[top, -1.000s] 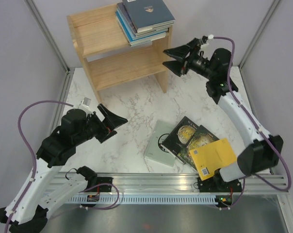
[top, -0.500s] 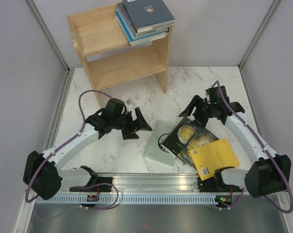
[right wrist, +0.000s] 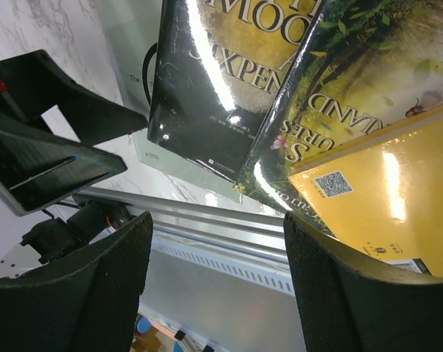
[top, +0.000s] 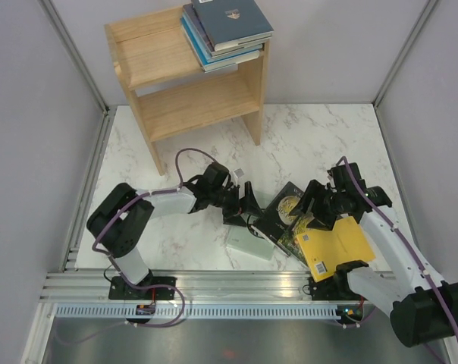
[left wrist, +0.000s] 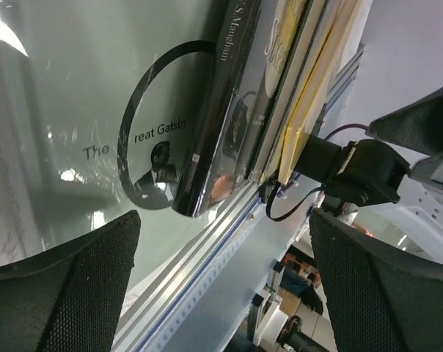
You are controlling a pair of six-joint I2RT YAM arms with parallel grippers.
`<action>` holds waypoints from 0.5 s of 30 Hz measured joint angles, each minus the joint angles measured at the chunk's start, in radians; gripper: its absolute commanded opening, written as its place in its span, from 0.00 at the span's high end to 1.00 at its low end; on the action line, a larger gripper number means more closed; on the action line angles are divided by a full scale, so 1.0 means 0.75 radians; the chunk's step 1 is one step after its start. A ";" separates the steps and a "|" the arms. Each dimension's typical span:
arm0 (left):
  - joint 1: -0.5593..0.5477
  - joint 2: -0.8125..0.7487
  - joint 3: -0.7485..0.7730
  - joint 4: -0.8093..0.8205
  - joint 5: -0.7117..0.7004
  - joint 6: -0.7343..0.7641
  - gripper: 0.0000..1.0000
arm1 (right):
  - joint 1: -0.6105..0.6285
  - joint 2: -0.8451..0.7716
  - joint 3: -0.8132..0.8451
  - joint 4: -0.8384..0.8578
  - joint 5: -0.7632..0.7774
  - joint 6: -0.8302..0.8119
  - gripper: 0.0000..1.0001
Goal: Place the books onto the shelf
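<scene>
The wooden shelf [top: 149,57] stands at the back with a stack of books [top: 227,29] on its top right. Four books lie overlapped on the marble near the front: a pale "The Great Gatsby" [top: 248,235] [left wrist: 75,103], a black and gold one [top: 284,211] [right wrist: 221,81], a dark green one [right wrist: 353,95] and a yellow one [top: 335,246] [right wrist: 386,198]. My left gripper [top: 243,206] [left wrist: 221,290] hangs open over the pale book's far edge. Across from it, my right gripper [top: 311,206] [right wrist: 218,293] is open over the black and dark green books. Neither holds anything.
An aluminium rail [top: 236,284] runs along the table's front edge, just beyond the books. Grey walls with metal posts close in the left, right and back. The shelf's lower tier [top: 199,102] holds nothing. The two grippers face each other closely across the books.
Both arms came down to the books on the table: the left gripper swung right to the pale book, the right gripper dropped from beside the shelf to the black one.
</scene>
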 measured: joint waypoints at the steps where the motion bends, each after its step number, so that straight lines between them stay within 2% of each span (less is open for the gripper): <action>1: -0.013 0.031 0.005 0.019 0.008 -0.001 0.03 | 0.000 -0.014 -0.006 -0.007 0.001 0.000 0.24; 7: -0.086 0.184 0.076 0.132 0.070 -0.008 0.07 | 0.000 -0.090 -0.014 -0.076 0.010 -0.001 0.24; 9: -0.102 0.224 0.096 0.174 0.090 -0.017 0.15 | 0.000 -0.108 -0.014 -0.094 0.012 -0.001 0.24; 10: -0.106 0.238 0.100 0.189 0.098 -0.025 0.25 | 0.000 -0.116 -0.014 -0.104 0.015 -0.001 0.24; 15: -0.116 0.321 0.104 0.271 0.141 -0.078 0.51 | 0.000 -0.139 -0.031 -0.137 0.029 -0.002 0.24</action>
